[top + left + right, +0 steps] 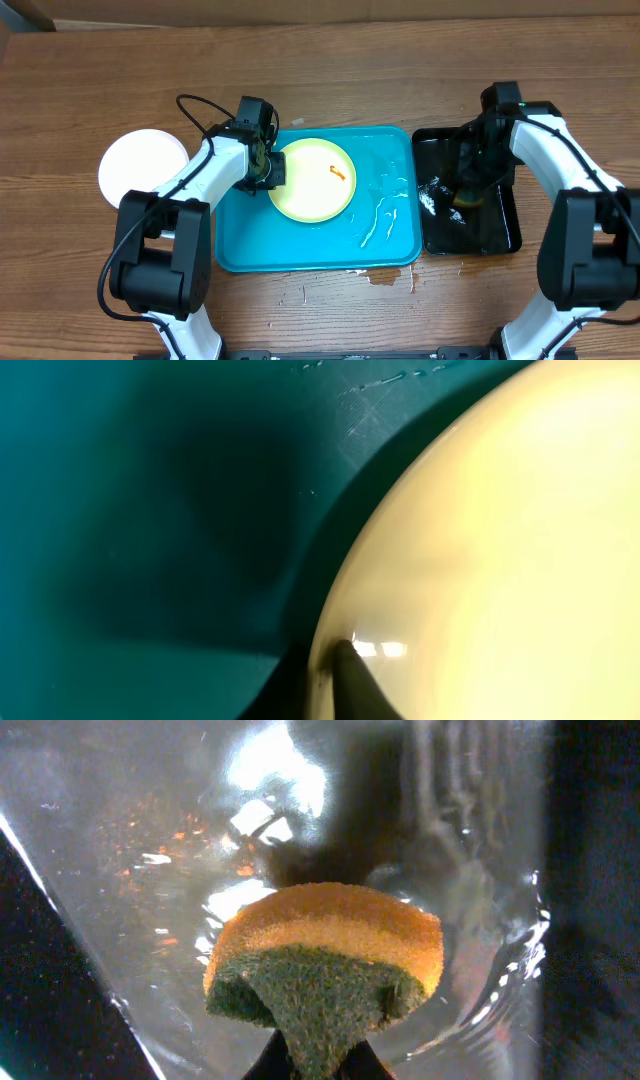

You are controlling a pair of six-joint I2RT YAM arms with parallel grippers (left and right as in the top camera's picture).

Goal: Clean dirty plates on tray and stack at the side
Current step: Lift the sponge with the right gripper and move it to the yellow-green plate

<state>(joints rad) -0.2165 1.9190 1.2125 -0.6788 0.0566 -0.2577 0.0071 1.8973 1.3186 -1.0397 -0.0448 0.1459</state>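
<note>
Your L jaws are closing on the left rim of the yellow plate (pixel 312 180), lying in the blue tray (pixel 300 250). R jaws clamp a sponge (pixel 325 970) in the wet black tray (pixel 500 235). White plate (pixel 140 168) sits on table (pixel 320 60), left of blue tray.

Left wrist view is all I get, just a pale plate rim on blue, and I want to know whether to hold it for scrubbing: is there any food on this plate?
Observer: Yes. The overhead view shows one small orange smear on the pale yellow plate.
Operator: What is the other arm doing?
Observer: The right gripper is shut on a sponge, over the wet black tray.
Operator: Is anything set at the side yet?
Observer: One white plate lies on the table, left of the blue tray.
</note>
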